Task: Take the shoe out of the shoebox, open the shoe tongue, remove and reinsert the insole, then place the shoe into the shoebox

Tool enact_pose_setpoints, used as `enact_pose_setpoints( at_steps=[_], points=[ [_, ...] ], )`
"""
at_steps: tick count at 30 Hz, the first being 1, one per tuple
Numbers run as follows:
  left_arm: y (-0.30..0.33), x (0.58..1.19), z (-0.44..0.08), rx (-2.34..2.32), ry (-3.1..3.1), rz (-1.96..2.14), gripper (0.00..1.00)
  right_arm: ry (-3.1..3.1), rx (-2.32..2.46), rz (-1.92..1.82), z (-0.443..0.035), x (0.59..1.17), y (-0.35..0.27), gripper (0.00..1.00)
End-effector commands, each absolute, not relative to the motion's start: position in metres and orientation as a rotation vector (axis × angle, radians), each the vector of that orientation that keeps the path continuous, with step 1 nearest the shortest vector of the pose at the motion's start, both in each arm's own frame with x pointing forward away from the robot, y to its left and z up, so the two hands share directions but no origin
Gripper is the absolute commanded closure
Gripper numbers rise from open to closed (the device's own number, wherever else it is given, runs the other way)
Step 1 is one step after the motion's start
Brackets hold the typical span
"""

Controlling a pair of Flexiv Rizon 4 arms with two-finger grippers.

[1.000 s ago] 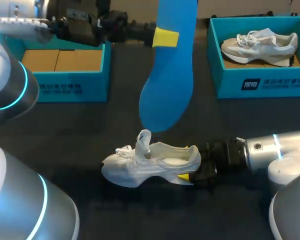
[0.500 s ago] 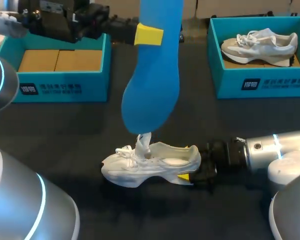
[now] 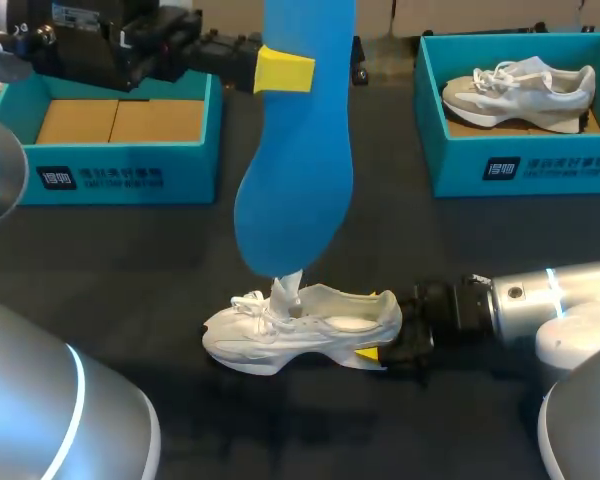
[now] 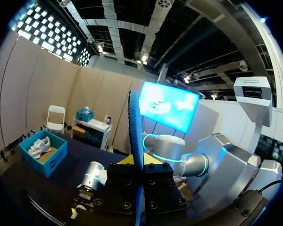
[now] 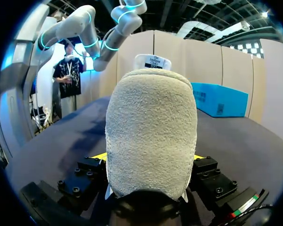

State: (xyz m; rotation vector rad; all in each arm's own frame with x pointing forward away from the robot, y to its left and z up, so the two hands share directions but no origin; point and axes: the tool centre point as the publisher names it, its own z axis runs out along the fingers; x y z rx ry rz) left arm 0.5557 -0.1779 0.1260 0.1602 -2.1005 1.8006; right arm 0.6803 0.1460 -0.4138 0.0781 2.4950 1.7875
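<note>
Two claws are at work, each clamped on a thing of its own. Our left claw (image 3: 283,70), high over the far middle of the bench (image 3: 130,260), is closed on the blue insole (image 3: 295,170), one yellow tip pressed flat on its face. In the left wrist view the insole stands edge-on between the fingers. It hangs long-ways, its rounded end lowest, and in the head view that end overlaps the raised tongue (image 3: 287,290) of the white shoe (image 3: 310,328); we cannot tell whether the two touch. The white shoe stands on its sole at the near middle of the bench, toe to the left, heel to the right, laces loose. Our right claw (image 3: 378,352) comes in low from the right and is closed on the heel, which fills the gap between its fingers in the right wrist view, a yellow tip on each side. At the far left sits the left shoebox (image 3: 120,175), teal with brown card inside. At the far right the right shoebox (image 3: 525,165) holds a second shoe (image 3: 520,95), pale grey and white.
</note>
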Motion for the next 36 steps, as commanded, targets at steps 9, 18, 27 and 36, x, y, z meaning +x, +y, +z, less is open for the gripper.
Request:
enact_pose_setpoints(
  at_steps=[9, 18, 27, 36],
  points=[
    [-0.179, 0.556, 0.128, 0.16, -2.105, 1.795, 1.0, 2.522, 0.053, 1.722, -0.407, 0.671, 0.14, 0.0],
    [-0.179, 0.556, 0.128, 0.16, -2.105, 1.795, 1.0, 2.591, 0.031, 1.601, -0.384, 0.666, 0.12, 0.0],
    [-0.179, 0.556, 0.128, 0.16, -2.105, 1.795, 1.0, 2.907, 0.084, 1.253, -0.36, 0.668, 0.109, 0.0],
    [-0.179, 0.556, 0.128, 0.16, -2.105, 1.795, 1.0, 3.06, 0.201, 0.89, -0.343, 0.67, 0.098, 0.0]
  ],
)
